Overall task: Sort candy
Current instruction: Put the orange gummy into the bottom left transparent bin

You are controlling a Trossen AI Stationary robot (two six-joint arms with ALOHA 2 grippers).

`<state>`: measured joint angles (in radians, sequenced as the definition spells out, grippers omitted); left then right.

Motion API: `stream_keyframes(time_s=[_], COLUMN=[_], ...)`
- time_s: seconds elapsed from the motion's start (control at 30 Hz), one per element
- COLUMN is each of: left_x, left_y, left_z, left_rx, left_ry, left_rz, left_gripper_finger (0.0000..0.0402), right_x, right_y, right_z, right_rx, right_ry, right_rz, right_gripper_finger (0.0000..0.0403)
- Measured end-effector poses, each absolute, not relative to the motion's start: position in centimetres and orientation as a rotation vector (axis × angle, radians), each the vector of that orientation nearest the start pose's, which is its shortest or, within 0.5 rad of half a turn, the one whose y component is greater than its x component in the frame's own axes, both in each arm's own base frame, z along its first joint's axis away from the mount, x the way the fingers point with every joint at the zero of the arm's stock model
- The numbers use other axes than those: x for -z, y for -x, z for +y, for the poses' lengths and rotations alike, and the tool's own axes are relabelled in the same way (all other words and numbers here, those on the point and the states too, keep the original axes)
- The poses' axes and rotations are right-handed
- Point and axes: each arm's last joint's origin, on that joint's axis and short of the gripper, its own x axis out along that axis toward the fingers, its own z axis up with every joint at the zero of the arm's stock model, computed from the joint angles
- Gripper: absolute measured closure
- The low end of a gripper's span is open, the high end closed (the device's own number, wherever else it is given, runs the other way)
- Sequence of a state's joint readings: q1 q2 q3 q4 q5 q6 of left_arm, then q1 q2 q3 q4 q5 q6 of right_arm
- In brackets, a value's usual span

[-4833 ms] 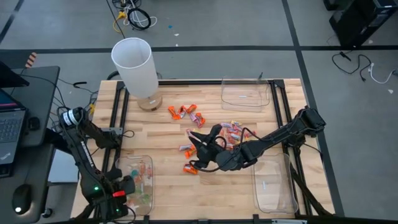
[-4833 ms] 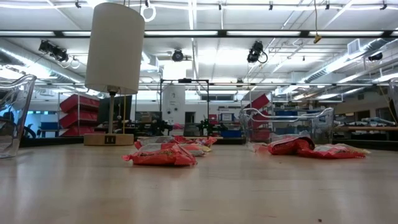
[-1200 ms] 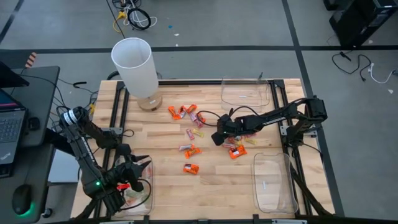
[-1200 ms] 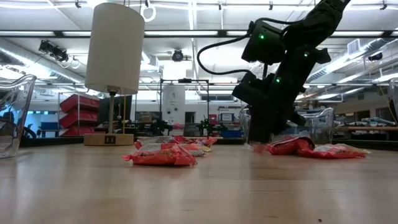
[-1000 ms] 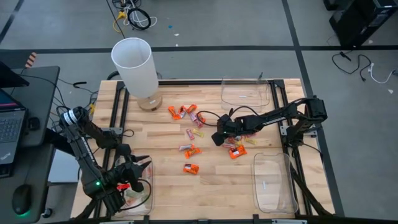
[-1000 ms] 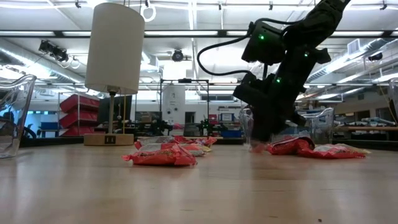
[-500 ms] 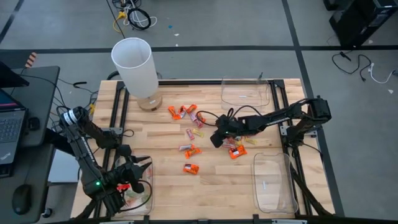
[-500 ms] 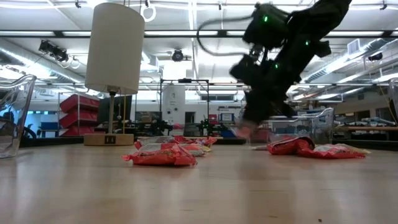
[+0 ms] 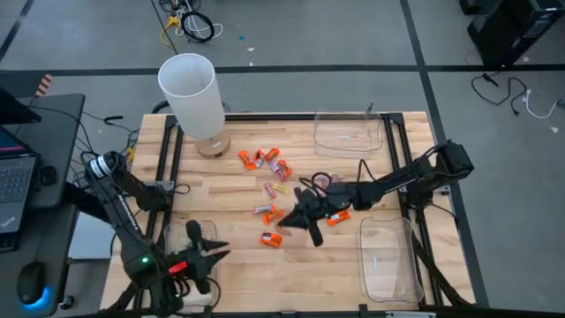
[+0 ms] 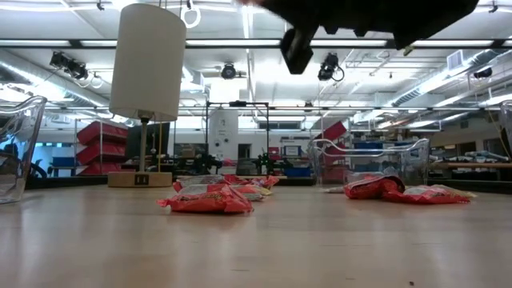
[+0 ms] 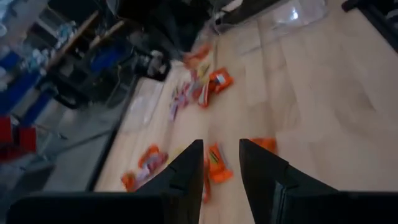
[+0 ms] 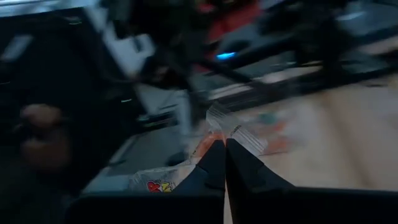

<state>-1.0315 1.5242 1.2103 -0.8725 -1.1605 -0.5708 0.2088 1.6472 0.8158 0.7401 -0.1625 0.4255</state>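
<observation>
- Candy [image 9: 269, 162] lies scattered over the middle of the wooden tabletop [image 9: 238, 265]: orange pieces near the lamp base, pink-and-yellow ones around the centre, one orange piece [image 9: 270, 239] toward the near edge.
- Tabletop, seen from above, carries everything else, with black rails down both sides.
- White cylindrical lamp [image 9: 192, 95] stands at the far left corner of the tabletop.
- Clear plastic tray [image 9: 349, 132] sits at the far right; a second clear tray [image 9: 388, 261] sits at the near right; a third clear tray [image 9: 181, 231] at the near left is partly hidden by the left arm.
- Right arm reaches from the right side across to the centre; the right gripper [image 9: 300, 215] is above the tabletop, just beside the middle sweets, its fingers [image 12: 214, 163] pressed together. A pale wrapped sweet with printed letters shows at its tip in the wrist view, but whether it is held I cannot tell.
- Left gripper [image 9: 205, 245] is above the near left of the tabletop by the third tray, fingers [image 11: 186, 171] apart with nothing between them.
</observation>
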Motion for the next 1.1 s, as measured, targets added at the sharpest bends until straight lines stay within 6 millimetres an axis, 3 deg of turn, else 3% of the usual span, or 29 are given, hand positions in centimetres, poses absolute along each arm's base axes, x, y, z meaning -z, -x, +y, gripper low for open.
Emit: stream_keyframes(time_s=[0.17,0.4,0.57,0.77,1.1], left_x=[-28.2,-28.8,-28.9,-29.2,-29.4], left_y=[-20.1,-24.4,-25.5,-26.6,-27.9], left_z=[-23.2,-21.1,-20.7,-19.6,-18.7], left_rx=[-0.238,-0.090,0.040,0.021,0.136], left_ry=[-0.542,-0.516,-0.492,-0.470,-0.427], left_rz=[0.450,0.513,0.531,0.512,0.501], left_gripper_finger=[0.0296,0.0296,0.0296,0.0296,0.0296], right_x=[-20.8,-20.7,-21.3,-21.4,-21.4], right_y=[-34.6,-37.0,-37.0,-36.9,-36.9], right_z=[9.3,10.5,10.6,10.7,10.7], right_rx=[-0.458,-0.543,-0.583,-0.616,-0.630], right_ry=[-0.417,-0.393,-0.350,-0.314,-0.301], right_rz=[0.176,0.166,0.145,0.133,0.126], right_gripper_finger=[0.0403,0.0403,0.0403,0.0403,0.0403])
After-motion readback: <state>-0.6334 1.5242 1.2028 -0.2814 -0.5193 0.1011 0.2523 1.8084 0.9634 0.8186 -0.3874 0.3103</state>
